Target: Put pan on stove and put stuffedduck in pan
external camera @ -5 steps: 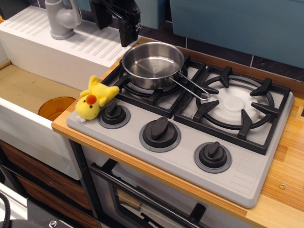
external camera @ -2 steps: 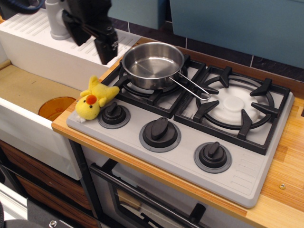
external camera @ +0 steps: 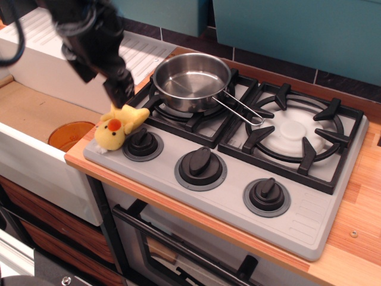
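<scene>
The shiny steel pan [external camera: 191, 80] sits on the left burner grate of the grey stove [external camera: 309, 223], its wire handle pointing right. The pan is empty. The yellow stuffedduck [external camera: 118, 126] with an orange beak lies at the stove's front left corner, beside the left knob. My black gripper [external camera: 121, 95] hangs just above the duck's back end, fingertips right at its top. The fingers stand apart, with a clear gap between them. Nothing shows held in them.
Three black knobs [external camera: 201, 167] line the stove's front. The right burner [external camera: 296, 130] is bare. A white sink [external camera: 36, 113] with an orange drain plate [external camera: 68, 134] lies to the left. A teal wall stands behind.
My gripper has moved from behind the pan leftward and down toward the front, now just above the duck. The pan and duck have not moved.
</scene>
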Robot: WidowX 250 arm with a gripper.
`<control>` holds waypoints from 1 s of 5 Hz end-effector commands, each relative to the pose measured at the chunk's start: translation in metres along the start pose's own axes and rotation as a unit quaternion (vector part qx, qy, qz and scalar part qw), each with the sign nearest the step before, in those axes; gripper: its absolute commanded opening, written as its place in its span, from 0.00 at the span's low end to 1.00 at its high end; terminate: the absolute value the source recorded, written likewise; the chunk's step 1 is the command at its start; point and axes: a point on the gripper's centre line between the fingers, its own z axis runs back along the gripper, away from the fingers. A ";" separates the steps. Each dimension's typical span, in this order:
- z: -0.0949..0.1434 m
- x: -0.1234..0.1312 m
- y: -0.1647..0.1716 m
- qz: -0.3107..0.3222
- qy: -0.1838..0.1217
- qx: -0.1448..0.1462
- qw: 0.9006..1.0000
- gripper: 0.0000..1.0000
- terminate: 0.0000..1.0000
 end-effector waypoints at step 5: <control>-0.050 -0.020 -0.015 0.005 -0.045 -0.003 0.999 1.00 0.00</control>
